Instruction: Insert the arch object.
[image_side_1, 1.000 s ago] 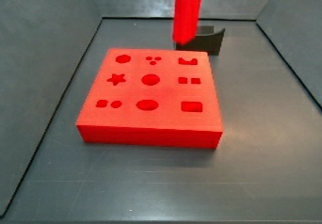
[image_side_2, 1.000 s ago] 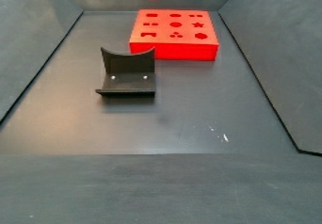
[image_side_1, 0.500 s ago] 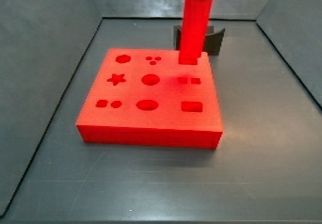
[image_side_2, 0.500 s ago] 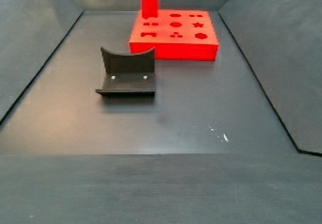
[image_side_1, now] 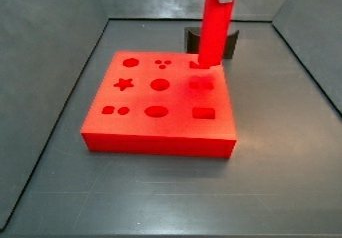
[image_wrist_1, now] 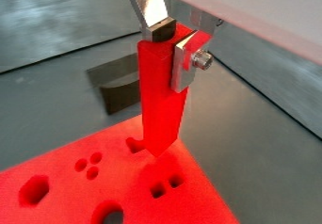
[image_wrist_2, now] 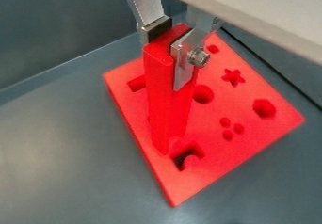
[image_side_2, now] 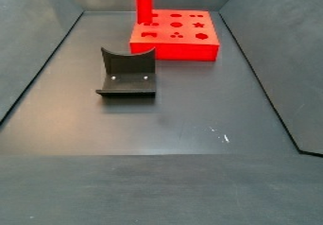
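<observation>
Arch object (image_side_1: 211, 32): a tall red piece, long axis upright, lower end pointed down at the arch-shaped hole (image_wrist_2: 186, 154) of the red board (image_side_1: 154, 122); whether it has entered cannot be told.
Gripper (image_wrist_1: 174, 44): above the board's far edge, silver fingers (image_wrist_2: 189, 54) closed narrowly on the piece's upper part.
Fixture (image_side_2: 127, 73): dark, set on the floor apart from the board.

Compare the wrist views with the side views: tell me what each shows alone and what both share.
Only the wrist views clearly show the gripper shut on the red pole, with the pole's lower end at an arch-shaped hole. Only a side view shows the whole fixture, standing on the floor apart from the red board. Both show the pole upright over the board.
</observation>
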